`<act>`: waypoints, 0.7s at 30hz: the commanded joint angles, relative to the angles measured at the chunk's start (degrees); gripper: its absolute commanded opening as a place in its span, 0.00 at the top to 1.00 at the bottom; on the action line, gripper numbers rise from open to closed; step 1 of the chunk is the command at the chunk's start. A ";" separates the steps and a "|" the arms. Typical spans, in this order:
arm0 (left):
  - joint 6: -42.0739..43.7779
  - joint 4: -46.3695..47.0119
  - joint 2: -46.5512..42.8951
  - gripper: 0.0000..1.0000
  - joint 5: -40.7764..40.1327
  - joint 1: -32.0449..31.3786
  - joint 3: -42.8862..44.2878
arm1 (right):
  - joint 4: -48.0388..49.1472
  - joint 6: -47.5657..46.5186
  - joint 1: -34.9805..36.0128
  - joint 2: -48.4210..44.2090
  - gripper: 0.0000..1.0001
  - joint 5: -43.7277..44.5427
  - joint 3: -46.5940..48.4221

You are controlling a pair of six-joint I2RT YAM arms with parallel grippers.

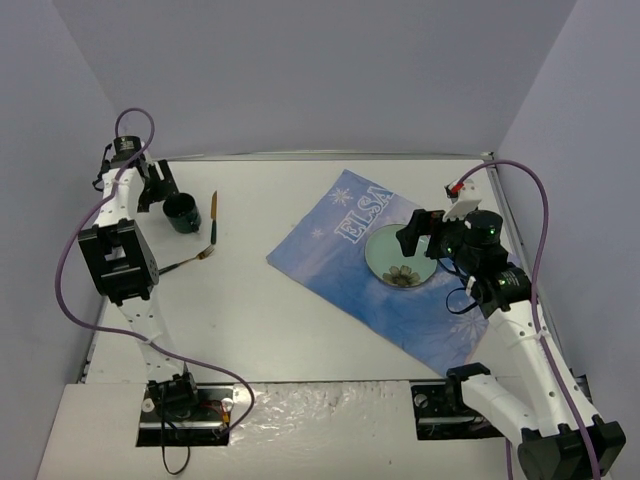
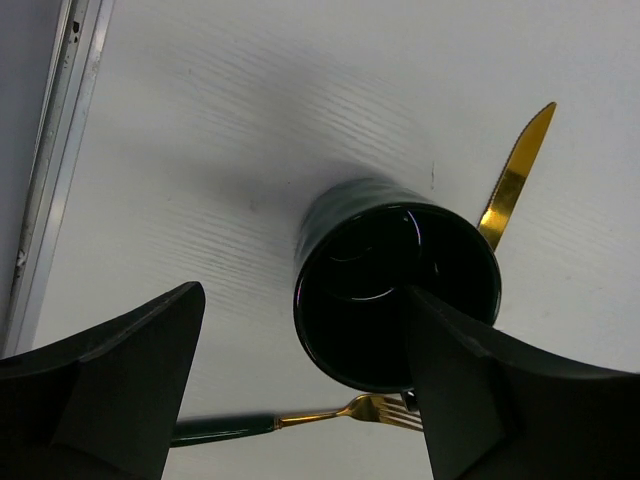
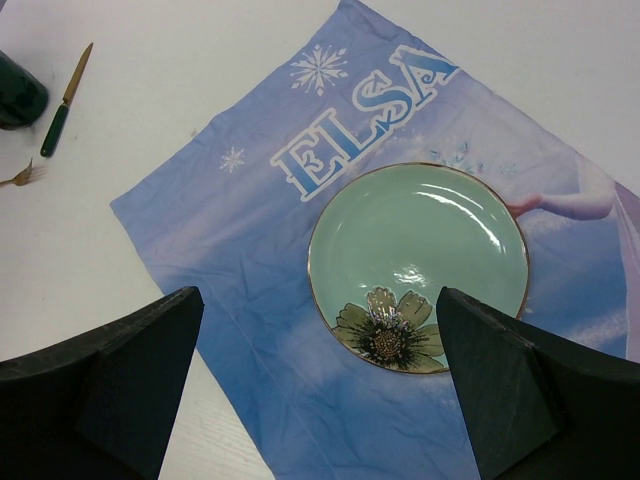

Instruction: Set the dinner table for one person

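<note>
The white dinner table (image 1: 300,330) bears a blue Elsa placemat (image 1: 340,275) with a green flowered plate (image 1: 400,255) on it. A dark green cup (image 1: 183,212) stands at the far left, with a gold knife (image 1: 214,215) to its right and a gold fork (image 1: 185,263) in front of it. My left gripper (image 1: 158,190) is open and empty, just above and behind the cup (image 2: 395,295); the knife (image 2: 515,175) and fork (image 2: 350,412) also show in its wrist view. My right gripper (image 1: 415,235) is open and empty above the plate (image 3: 418,265).
The table's metal rim (image 2: 50,150) runs close by the cup on the left. Grey walls enclose the table on three sides. The placemat (image 3: 250,300) lies askew, one corner pointing toward the cup (image 3: 15,90).
</note>
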 commanded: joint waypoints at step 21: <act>9.07 2.40 6.70 0.53 6.04 1.00 5.74 | 2.75 -0.55 0.14 4.27 0.00 -3.21 4.20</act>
